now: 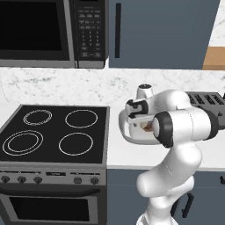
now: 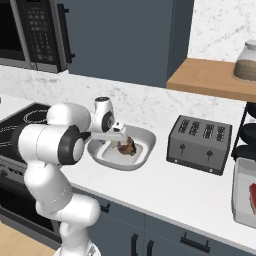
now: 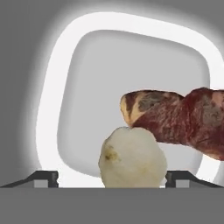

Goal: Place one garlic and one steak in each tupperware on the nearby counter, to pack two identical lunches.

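So the end effector point(image 3: 112, 178) hangs spread wide over the white tupperware point(image 2: 141, 150) on the tabletop point(image 2: 180, 192), where a pale garlic point(image 3: 132, 158) sits touching the reddish-brown steak point(image 3: 179, 120), gripping nothing.

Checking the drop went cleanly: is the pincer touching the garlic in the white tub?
Apart. In the hand view the pincer stands open, with its fingertips wide on either side of the garlic, and a white gap shows between the left tip and the bulb.

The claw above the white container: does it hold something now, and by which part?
Nothing is held. The claw is open, its fingers wide of the garlic, which lies in the white tupperware beside the brown steak.
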Robot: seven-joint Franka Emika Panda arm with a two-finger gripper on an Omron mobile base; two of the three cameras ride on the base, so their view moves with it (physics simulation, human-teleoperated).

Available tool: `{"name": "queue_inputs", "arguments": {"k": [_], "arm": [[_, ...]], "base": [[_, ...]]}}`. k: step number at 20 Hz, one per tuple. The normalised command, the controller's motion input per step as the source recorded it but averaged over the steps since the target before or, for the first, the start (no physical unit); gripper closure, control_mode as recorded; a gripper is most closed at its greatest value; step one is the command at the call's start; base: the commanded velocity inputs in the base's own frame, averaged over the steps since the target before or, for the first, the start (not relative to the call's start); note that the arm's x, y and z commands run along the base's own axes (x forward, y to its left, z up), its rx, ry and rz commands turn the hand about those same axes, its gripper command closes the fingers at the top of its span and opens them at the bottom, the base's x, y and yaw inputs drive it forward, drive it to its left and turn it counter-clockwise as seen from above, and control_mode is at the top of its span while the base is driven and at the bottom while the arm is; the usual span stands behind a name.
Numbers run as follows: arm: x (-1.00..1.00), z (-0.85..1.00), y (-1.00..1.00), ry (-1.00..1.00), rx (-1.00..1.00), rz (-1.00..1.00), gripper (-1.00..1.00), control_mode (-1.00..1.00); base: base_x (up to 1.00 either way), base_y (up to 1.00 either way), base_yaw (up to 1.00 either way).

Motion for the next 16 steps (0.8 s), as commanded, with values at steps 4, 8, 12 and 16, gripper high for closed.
{"name": "queue_inputs", "arguments": {"k": [4,8,12,16], "arm": [[-0.25,0.04,0.0,0.04,-0.01,0.0,-1.0,-1.0],[0.35,-0.18,0.0,0.19,-0.14,0.0,-1.0,-1.0],[-0.89,0.51,0.0,-0.13,-0.01,0.0,-1.0,-1.0],[-1.0,0.37,0.0,-0.23,0.0,0.0,-1.0,-1.0]], "base": [[0.0,0.0,0.0],[0.0,0.0,0.0],[0.0,0.0,0.0],[0.0,0.0,0.0]]}}
